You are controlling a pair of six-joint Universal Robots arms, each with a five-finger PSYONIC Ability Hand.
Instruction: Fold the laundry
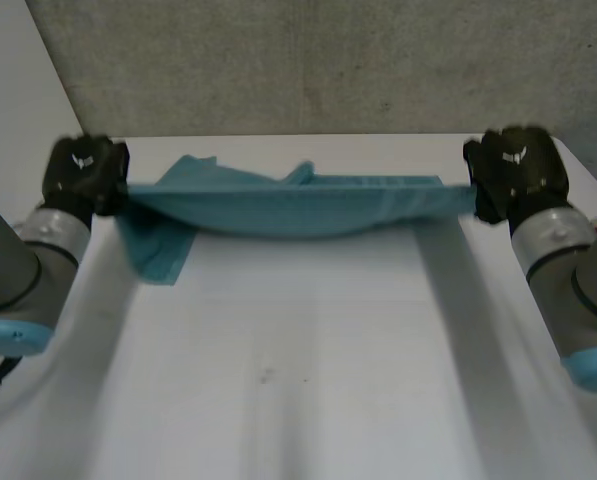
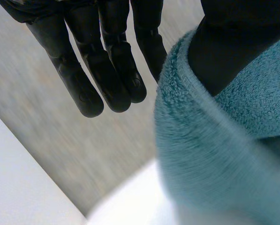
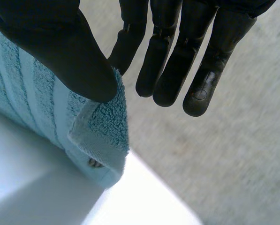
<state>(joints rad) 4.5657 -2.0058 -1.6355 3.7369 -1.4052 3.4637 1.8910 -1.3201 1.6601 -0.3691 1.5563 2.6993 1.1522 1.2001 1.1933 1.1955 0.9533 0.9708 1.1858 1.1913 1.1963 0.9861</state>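
Currently we have the teal towel (image 1: pixel 288 205) strung between both hands above the far end of the table (image 1: pixel 308 380), sagging mid-span. Our left hand (image 1: pixel 83 172) pinches one end between thumb and finger, the other fingers straight. Our right hand (image 1: pixel 516 170) does likewise at the opposite corner.

A towel (image 1: pixel 298 205) spans over the table's (image 1: pixel 298 380) far side. The left hand (image 1: pixel 83 172) pinches its left end and the right hand (image 1: pixel 513 170) its right end. A corner hangs below the left hand.
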